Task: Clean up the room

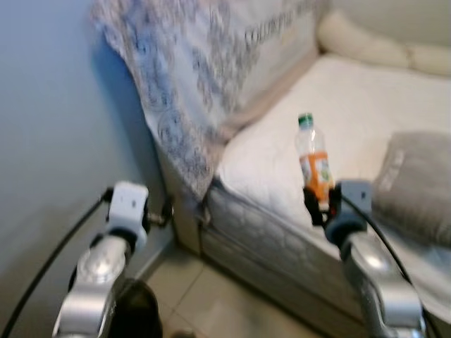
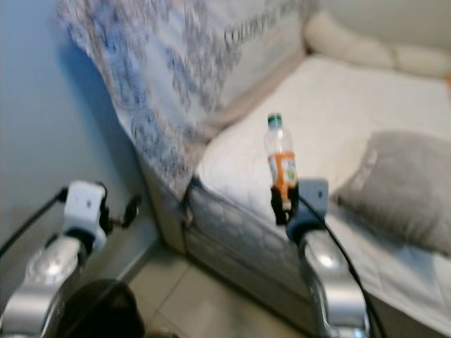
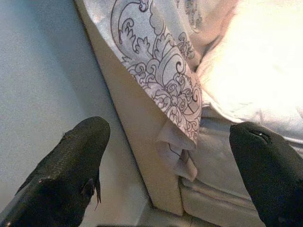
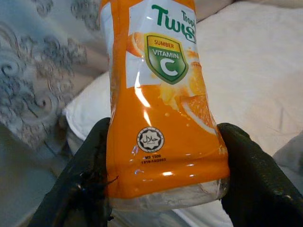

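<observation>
Gripping orange-labelled clear plastic bottle (image 4: 163, 109): right claw (image 4: 163, 189) | left claw (image 3: 165, 175): fingers spread | quilted mattress (image 1: 282, 232)

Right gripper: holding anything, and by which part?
Yes: the right gripper clamps the bottle by its lower body, just above the base, upright.

This is a bedroom in a home. A bed (image 1: 366, 105) with a white quilted mattress fills the right of the frame, with cream pillows (image 1: 380, 46) along its upper right edge and a grey pillow (image 1: 416, 183) at the right. A patterned sheet (image 1: 204, 70) hangs over the headboard at the upper centre. A plain blue-grey wall (image 1: 49, 141) stands at left, and tiled floor (image 1: 211, 303) shows at the bottom.
</observation>
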{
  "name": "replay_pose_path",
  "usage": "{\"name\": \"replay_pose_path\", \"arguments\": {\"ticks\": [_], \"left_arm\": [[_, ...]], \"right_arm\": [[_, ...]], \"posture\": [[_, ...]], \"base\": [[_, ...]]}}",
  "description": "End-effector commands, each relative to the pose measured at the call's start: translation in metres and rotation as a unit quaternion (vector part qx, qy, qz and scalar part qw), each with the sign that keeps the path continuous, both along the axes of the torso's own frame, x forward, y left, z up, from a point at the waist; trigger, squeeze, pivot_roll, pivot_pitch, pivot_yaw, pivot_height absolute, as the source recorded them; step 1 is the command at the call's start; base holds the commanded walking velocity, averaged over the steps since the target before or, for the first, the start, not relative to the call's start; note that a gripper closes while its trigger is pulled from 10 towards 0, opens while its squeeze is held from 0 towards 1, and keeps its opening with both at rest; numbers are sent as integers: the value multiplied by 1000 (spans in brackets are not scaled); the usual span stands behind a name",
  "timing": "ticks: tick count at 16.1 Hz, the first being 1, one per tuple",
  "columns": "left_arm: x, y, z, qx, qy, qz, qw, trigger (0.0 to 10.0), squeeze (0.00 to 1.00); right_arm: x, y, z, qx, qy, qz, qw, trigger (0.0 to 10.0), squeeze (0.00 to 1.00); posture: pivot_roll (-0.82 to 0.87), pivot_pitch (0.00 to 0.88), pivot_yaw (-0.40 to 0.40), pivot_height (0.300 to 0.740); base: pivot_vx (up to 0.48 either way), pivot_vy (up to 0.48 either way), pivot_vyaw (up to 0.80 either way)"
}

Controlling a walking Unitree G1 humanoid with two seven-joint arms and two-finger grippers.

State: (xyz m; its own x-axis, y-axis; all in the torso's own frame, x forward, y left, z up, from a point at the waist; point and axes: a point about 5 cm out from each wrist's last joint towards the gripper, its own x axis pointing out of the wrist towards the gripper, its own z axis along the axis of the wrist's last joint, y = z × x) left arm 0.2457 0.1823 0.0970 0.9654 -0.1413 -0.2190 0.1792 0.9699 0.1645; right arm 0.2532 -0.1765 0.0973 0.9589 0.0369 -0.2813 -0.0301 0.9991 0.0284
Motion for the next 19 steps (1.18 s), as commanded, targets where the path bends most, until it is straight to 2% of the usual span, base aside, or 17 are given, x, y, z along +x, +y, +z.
{"name": "replay_pose_path", "arguments": {"ticks": [1,4,7,8,12,15,19], "left_arm": [[0,4,5,9,-6,11,1000,10000,0],[1,9,6,3,-5,36,999,10000,0],[3,5,6,14,-8,30,999,10000,0],[4,3,6,21,-9,25,999,10000,0],[9,4,1,3,0,40,999,10000,0],[5,6,0,8,-1,56,998,10000,0],[3,8,-1,1,0,41,999,10000,0]], "right_arm": [[4,4,3,7,-3,13,1000,10000,0],[10,7,1,-3,6,43,999,10000,0],[7,21,-7,-10,35,132,991,10000,0],[6,22,-9,-13,35,131,991,10000,0],[5,21,-10,-9,36,119,992,10000,0],[6,21,-13,-3,45,130,990,10000,0],[10,26,-15,-1,48,138,989,10000,0]], "posture": [[69,0,14,740],[73,0,7,740],[78,0,5,740],[75,0,9,740],[43,0,32,740],[70,0,12,740],[60,0,21,740]], "base": [[0,-439,800],[0,-441,496],[0,-279,267],[0,0,800],[0,0,800],[0,0,800],[0,0,800]]}}
